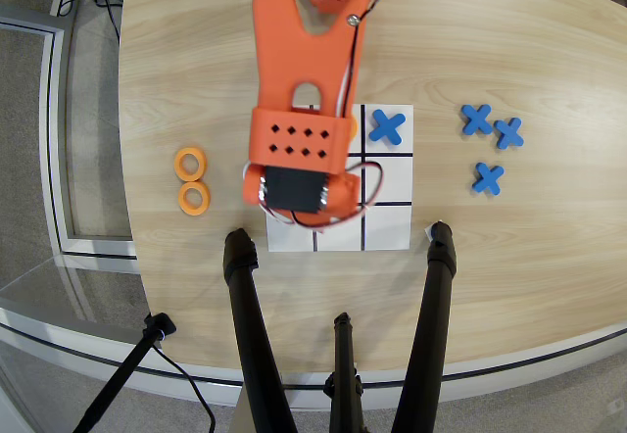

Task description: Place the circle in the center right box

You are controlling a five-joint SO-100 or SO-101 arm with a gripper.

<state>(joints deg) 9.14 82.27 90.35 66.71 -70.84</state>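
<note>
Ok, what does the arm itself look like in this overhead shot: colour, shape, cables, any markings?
The arm is bright orange plastic, a long flat-sided link with an arched cut-out. Its lower housing is a boxy block with two rows of small dark holes. Below sits a black rectangular motor block. Thin red, black and white wires loop around it. The gripper's fingers are hidden beneath.

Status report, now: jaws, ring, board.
Arm over the board, jaws hidden beneath it. Two orange rings on the table left of the board; any carried ring unseen. Target cell covered by the arm.
</note>
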